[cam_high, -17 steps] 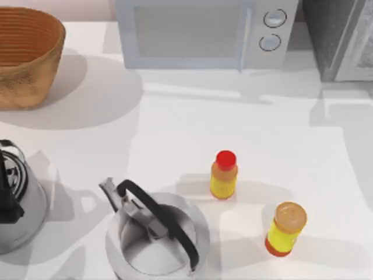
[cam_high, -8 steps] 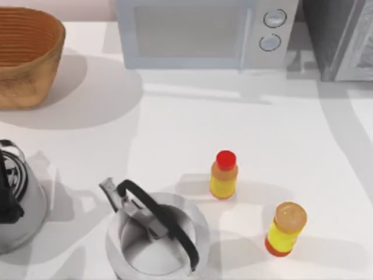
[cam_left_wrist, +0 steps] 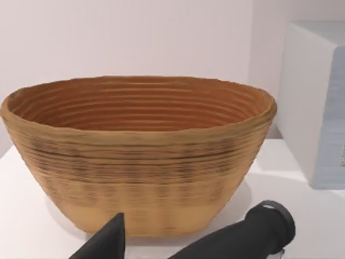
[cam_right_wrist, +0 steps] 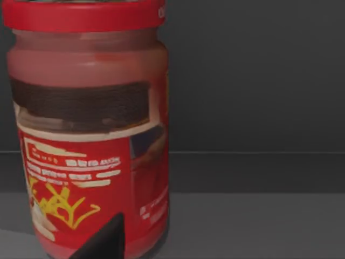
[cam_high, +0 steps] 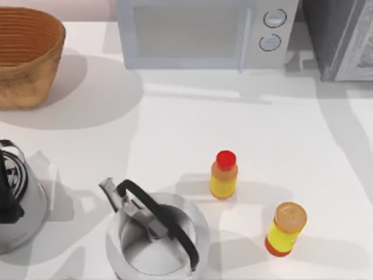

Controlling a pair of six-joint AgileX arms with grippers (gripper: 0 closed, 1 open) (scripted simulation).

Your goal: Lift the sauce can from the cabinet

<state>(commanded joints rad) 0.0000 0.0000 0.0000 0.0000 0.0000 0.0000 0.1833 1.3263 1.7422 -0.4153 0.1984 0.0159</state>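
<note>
The sauce can (cam_right_wrist: 89, 135) stands upright and very close in the right wrist view. It has a red lid and a red printed label, with dark grey cabinet walls (cam_right_wrist: 259, 81) behind it and a grey shelf floor under it. A dark tip of my right gripper (cam_right_wrist: 105, 240) shows low in front of the can. In the top view the cabinet (cam_high: 341, 35) is the dark grey box at the back right corner. My left gripper (cam_left_wrist: 108, 243) shows as a dark tip in front of the woven basket (cam_left_wrist: 140, 156).
A white microwave (cam_high: 204, 32) stands at the back, with the basket (cam_high: 26, 55) at the back left. Two steel kettles (cam_high: 157, 233) (cam_high: 14, 201) sit at the front left. A red-capped yellow bottle (cam_high: 224, 174) and an orange-capped one (cam_high: 285, 228) stand front right.
The shadow on the table in front of the cabinet has changed from a block to a slanting band. Bottles, kettles and basket have not moved.
</note>
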